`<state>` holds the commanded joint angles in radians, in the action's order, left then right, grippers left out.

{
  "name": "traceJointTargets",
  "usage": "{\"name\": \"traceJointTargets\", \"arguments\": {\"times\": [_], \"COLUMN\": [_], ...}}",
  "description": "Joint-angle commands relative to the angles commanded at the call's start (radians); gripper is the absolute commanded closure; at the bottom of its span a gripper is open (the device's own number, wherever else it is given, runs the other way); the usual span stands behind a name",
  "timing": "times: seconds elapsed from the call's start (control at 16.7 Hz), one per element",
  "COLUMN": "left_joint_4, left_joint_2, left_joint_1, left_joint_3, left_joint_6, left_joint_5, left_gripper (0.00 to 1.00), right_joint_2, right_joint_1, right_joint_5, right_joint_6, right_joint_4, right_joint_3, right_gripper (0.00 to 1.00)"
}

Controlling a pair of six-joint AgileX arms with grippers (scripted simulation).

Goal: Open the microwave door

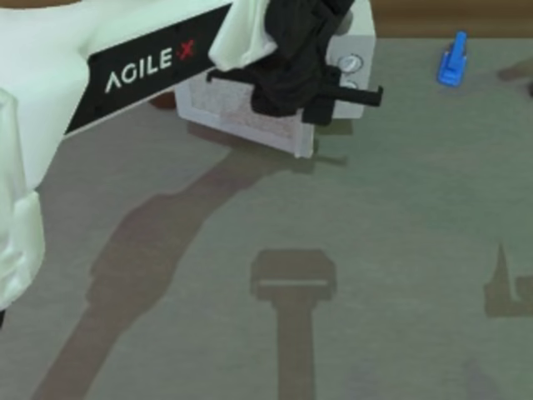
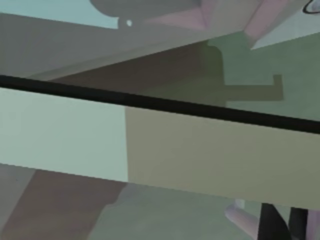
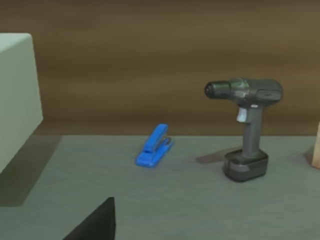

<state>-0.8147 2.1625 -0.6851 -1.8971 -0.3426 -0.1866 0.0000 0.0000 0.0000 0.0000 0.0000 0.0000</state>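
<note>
The microwave (image 1: 354, 50) stands at the far edge of the worktop (image 1: 400, 233), a little left of the middle in the top view, largely hidden beneath my left arm; only its right-hand panel with a round grey knob (image 1: 351, 62) and part of its top show clearly. The microwave door (image 1: 241, 112) is seen from above as a white panel with a speckled grey face; it slants from its left end outward toward the front of the worktop, its free right end standing away from the knob panel, so the door is partly swung out. The left gripper (image 1: 296, 87) hangs right over the door's upper edge; its black fingers (image 1: 362, 94) stand close together beneath a wide black bar, and whether it has hold of the handle I cannot tell. The left wrist view shows only flat pale surfaces crossed by a black bar, too close to read. To the right of the microwave, well apart, a blue stapler (image 1: 452, 60) lies near the far edge; the right wrist view shows it beside a dark cordless drill (image 3: 247, 127) standing upright. The right gripper (image 3: 95, 222) shows only as a dark corner in its own wrist view; its state cannot be told.
</note>
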Motion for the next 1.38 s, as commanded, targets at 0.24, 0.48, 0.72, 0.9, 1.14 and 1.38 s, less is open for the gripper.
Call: {"name": "traceJointTargets", "arguments": {"times": [0.24, 0.48, 0.72, 0.9, 1.14, 1.38], "left_joint_4": [0.029, 0.070, 0.073, 0.073, 0.073, 0.073], "left_joint_2": [-0.041, -0.098, -0.103, -0.103, -0.103, -0.103], "left_joint_1": [0.010, 0.025, 0.027, 0.027, 0.027, 0.027], "left_joint_3": [0.055, 0.142, 0.150, 0.150, 0.150, 0.150], "left_joint_6": [0.045, 0.111, 0.118, 0.118, 0.118, 0.118], "left_joint_5": [0.021, 0.053, 0.056, 0.056, 0.056, 0.056], "left_gripper": [1.00, 1.00, 1.00, 1.00, 1.00, 1.00], "right_joint_2": [0.000, 0.000, 0.000, 0.000, 0.000, 0.000], "right_joint_1": [0.000, 0.000, 0.000, 0.000, 0.000, 0.000], "right_joint_5": [0.000, 0.000, 0.000, 0.000, 0.000, 0.000], "right_joint_6": [0.000, 0.000, 0.000, 0.000, 0.000, 0.000], "right_joint_4": [0.000, 0.000, 0.000, 0.000, 0.000, 0.000], "right_joint_3": [0.000, 0.000, 0.000, 0.000, 0.000, 0.000], "right_gripper": [0.00, 0.00, 0.00, 0.00, 0.00, 0.00]}}
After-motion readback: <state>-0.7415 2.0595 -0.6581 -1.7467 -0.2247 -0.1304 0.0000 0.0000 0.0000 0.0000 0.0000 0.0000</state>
